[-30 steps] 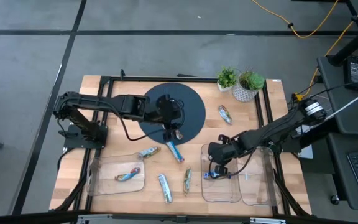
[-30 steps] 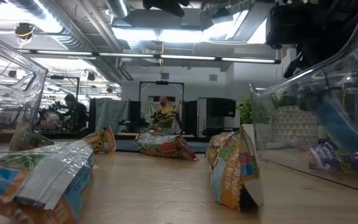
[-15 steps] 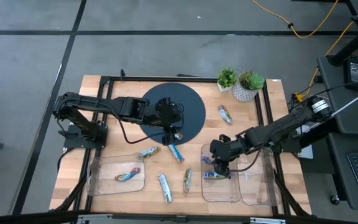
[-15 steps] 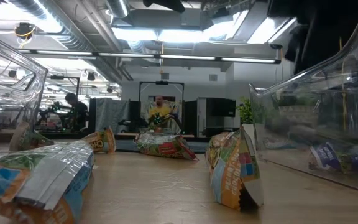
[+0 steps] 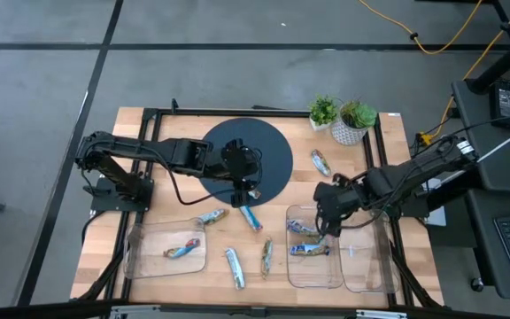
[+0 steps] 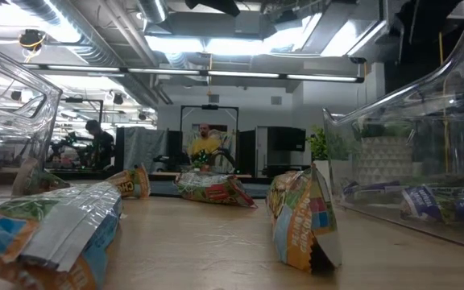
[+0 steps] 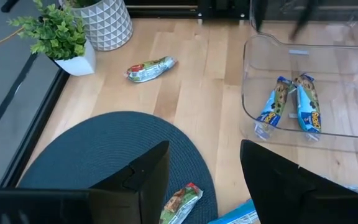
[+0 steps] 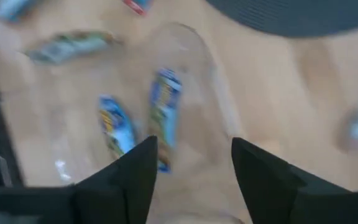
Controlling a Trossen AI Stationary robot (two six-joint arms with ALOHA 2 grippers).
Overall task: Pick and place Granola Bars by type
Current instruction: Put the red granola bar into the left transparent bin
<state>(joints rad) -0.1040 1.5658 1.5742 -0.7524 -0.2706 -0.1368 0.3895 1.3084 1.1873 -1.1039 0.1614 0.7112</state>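
My left gripper [image 5: 244, 189] hangs open over the near edge of the dark round mat [image 5: 273, 151]. In the left wrist view, a green-and-red granola bar [image 7: 181, 202] lies on the mat edge below its open fingers [image 7: 204, 149]. My right gripper [image 5: 324, 213] is open and empty above the far edge of the right clear tray [image 5: 315, 270]. Two blue bars [image 5: 304, 229] [image 5: 309, 250] lie flat in that tray and also show in the right wrist view [image 8: 165, 106]. One bar [image 5: 181, 251] lies in the left tray [image 5: 140, 257].
Loose bars lie on the wood at the table's near middle [image 5: 211, 215] [image 5: 251, 217] [image 5: 235, 266] [image 5: 266, 257], and one [image 5: 320, 163] lies near two potted plants [image 5: 343, 115] at the far right. A second clear tray [image 5: 370, 266] stands right of the first.
My right gripper has risen out of the right tray and gone toward the table's far right. The two blue bars now lie uncovered in the tray.
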